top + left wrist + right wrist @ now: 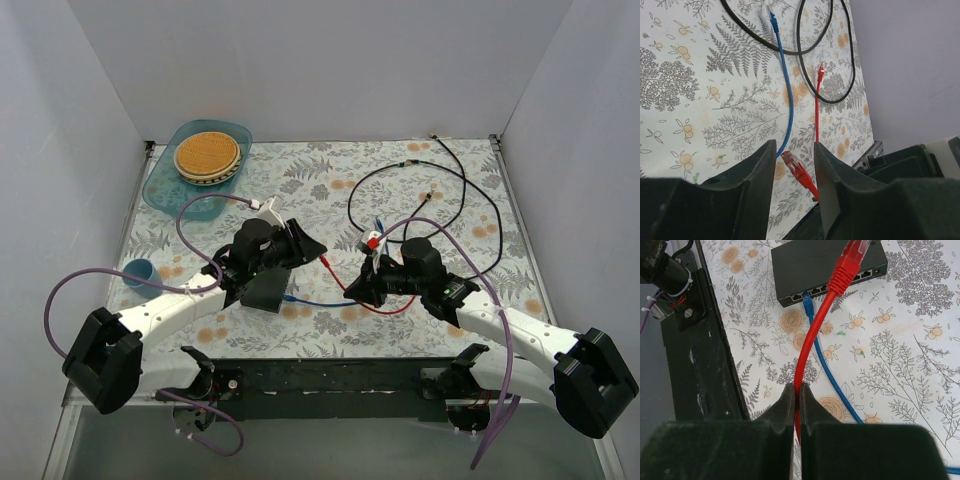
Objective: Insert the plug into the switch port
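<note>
Two hands, one red cable (810, 340): our right hand (796, 388) clenches it, steadying the plug (796, 169). Our left hand (794, 146) straddles the plug; grip we cannot tell.

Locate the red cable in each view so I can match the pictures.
Top external: the red cable is a curve just below and right of centre.
Left wrist: its red plug sits inside the open left end effector; another stretch runs up the picture.
Right wrist: pinched in the shut right end effector, it rises to the top edge.
Shared landmark: the blue cable, beside it in all three.
</note>
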`<act>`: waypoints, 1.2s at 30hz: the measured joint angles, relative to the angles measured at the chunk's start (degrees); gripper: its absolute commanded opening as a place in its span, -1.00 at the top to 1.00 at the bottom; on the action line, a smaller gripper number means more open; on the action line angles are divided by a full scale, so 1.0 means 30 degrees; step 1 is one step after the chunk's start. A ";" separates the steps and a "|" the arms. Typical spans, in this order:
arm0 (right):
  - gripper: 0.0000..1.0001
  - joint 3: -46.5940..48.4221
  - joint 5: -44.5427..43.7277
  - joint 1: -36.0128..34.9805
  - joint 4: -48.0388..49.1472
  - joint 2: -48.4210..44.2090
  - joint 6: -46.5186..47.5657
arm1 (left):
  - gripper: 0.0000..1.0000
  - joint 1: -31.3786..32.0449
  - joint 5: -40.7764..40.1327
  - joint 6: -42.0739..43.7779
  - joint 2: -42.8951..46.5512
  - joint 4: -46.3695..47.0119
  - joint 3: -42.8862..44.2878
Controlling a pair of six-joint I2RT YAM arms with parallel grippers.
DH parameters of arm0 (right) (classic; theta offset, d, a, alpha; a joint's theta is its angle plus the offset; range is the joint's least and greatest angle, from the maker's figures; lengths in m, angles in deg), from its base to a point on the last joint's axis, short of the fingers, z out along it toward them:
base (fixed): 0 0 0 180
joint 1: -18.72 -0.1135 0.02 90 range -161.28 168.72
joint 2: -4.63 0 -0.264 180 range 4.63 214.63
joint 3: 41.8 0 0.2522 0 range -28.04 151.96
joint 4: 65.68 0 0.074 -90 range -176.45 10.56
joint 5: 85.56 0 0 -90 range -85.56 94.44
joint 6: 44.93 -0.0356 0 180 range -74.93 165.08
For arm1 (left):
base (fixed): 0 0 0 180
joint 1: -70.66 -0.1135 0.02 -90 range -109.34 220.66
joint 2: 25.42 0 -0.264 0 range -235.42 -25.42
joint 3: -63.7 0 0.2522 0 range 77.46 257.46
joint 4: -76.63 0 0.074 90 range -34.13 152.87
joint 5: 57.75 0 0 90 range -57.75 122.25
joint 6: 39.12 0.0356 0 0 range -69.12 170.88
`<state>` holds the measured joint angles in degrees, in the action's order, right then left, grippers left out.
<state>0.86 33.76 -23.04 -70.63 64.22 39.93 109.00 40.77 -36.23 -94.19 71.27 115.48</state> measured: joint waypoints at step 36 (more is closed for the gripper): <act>-0.17 0.4240 -0.7380 -0.2834 0.1574 0.2696 -0.2871 | 1.00 0.1676 -0.5457 -0.2572 0.3504 0.0189 -0.1668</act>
<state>13.59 11.62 -31.54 -65.90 72.31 31.32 114.03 24.40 -43.94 -83.68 71.84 110.48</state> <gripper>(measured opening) 0.653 0.067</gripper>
